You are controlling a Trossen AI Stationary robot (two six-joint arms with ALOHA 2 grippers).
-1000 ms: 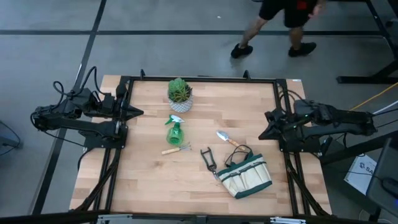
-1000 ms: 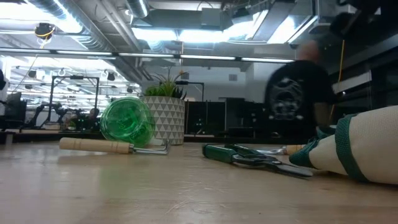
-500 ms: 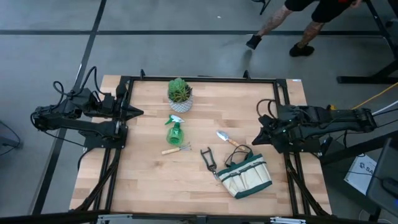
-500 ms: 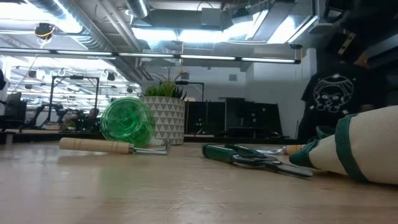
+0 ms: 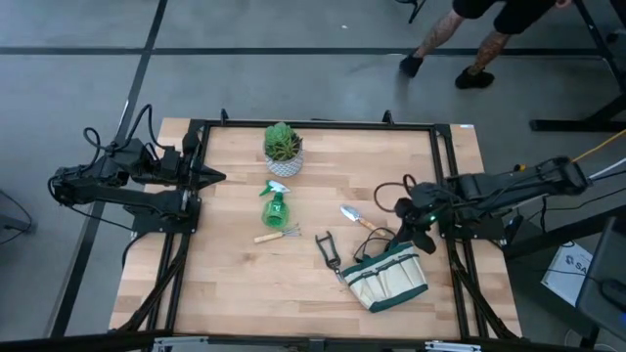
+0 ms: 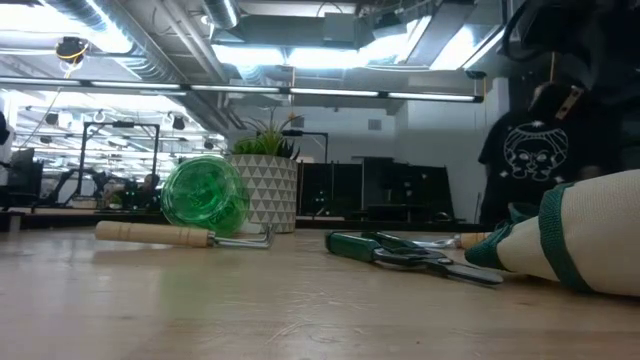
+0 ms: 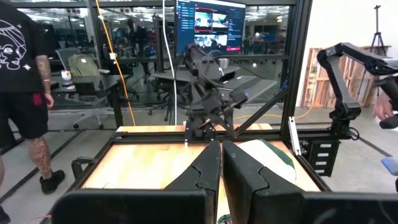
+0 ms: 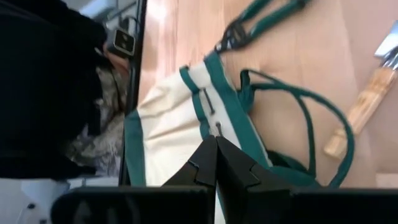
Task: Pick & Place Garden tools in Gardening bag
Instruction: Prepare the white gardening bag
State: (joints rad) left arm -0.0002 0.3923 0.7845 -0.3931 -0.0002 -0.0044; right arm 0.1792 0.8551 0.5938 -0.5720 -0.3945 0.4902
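Note:
The beige gardening bag [image 5: 391,279] with dark green trim lies on its side at the table's near right, and also shows in the low view [image 6: 585,240]. The pruning shears [image 5: 328,249] and the trowel [image 5: 354,217] lie beside it. The green spray bottle [image 5: 273,203] and the small hand rake [image 5: 277,235] lie at the table's middle. My right gripper [image 5: 411,235] is shut and points down, above the bag's green-trimmed rim [image 8: 205,106], touching nothing. My left gripper [image 5: 217,177] is shut and empty at the table's left edge.
A green plant in a white pot [image 5: 283,149] stands at the far middle, behind the spray bottle. The bag's green handles [image 8: 323,124] loop out toward the trowel's wooden handle [image 8: 364,106]. A person [image 5: 469,29] walks beyond the far edge. Bare wood [image 5: 235,293] lies at the near left.
My right gripper has gone from the table's right edge toward the left and a little nearer. It has tipped downward and now stands over the bag's rim. It stays shut. The person beyond the far edge has walked to the right.

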